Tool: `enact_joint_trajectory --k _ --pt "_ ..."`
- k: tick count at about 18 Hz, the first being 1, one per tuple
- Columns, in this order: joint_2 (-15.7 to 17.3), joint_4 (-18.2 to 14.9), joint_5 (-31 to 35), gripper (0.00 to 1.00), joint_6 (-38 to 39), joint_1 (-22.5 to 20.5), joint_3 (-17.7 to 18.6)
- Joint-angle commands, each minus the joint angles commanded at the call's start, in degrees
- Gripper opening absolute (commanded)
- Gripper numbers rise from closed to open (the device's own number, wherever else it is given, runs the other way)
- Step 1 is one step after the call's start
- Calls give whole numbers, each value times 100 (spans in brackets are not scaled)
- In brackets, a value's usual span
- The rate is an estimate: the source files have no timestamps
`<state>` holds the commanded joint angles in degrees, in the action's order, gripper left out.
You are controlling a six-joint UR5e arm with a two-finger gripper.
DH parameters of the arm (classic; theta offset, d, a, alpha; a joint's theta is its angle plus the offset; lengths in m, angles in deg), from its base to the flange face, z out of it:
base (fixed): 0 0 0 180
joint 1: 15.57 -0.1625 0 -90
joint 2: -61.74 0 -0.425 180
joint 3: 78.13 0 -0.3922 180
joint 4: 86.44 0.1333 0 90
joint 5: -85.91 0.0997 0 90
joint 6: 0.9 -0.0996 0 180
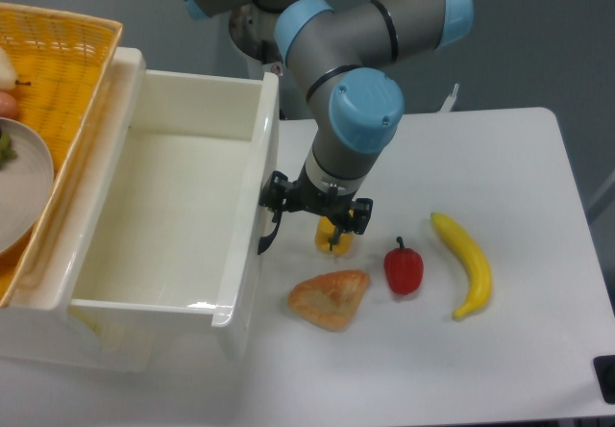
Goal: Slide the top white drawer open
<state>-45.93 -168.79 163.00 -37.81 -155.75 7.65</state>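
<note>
The top white drawer [168,206] is slid far out of the cabinet, and its deep, empty white inside shows from above. Its front panel is on the drawer's right side. My gripper [317,206] points down right beside that front panel. Its fingers stand apart, the left one [276,194] close to the drawer front, the right one [361,212] over the table. Nothing is held. The lower drawer is hidden under the top one.
A yellow woven basket [72,52] with a grey plate [24,182] sits on the cabinet at left. On the white table lie a yellow object [332,238] partly under the gripper, a pastry [329,298], a red pepper [404,268] and a banana [466,263].
</note>
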Motion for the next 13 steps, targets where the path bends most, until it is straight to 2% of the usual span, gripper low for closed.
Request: enact_joint_trajectory --k 6,13 --pt "0 -219 -623 100 264 -114 26" --pt "17 -334 -879 100 273 -220 26"
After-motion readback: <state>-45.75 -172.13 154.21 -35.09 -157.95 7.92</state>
